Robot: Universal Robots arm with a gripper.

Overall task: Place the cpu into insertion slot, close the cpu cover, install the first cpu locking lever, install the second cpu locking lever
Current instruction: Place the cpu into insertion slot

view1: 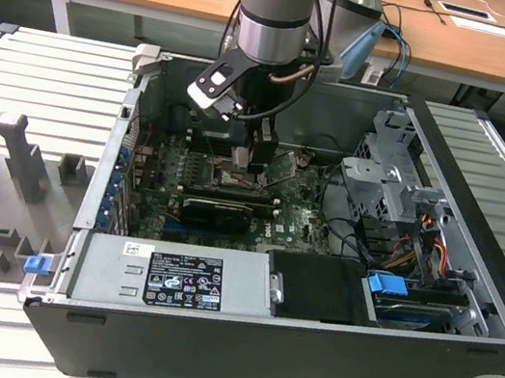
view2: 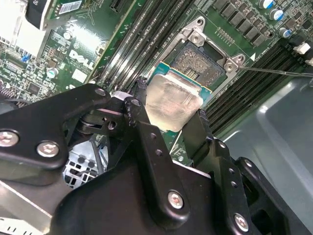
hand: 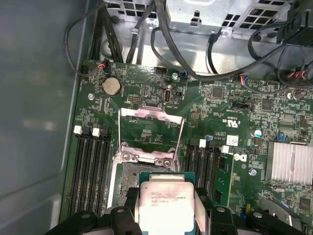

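My gripper (view2: 171, 105) is shut on the cpu (view2: 173, 98), a small square chip with a pale silver top, one black finger (view2: 139, 100) against each of two opposite edges. In the first wrist view the cpu (hand: 164, 200) hangs over the near part of the insertion slot (hand: 128, 178), whose brownish contact field (view2: 203, 61) still shows beyond the chip. The cpu cover (hand: 151, 113), a thin metal frame with a large window, is swung open beyond the slot. In the exterior view the gripper (view1: 259, 161) is low inside the open computer case, over the green board.
Long black memory slots (hand: 90, 171) flank the socket on both sides. A thin metal lever rod (view2: 279, 72) sticks out beside the socket. A finned heatsink (hand: 288, 164), cable bundles (hand: 205, 54), the drive cage (view1: 400, 186) and the power supply (view1: 178, 279) crowd the case.
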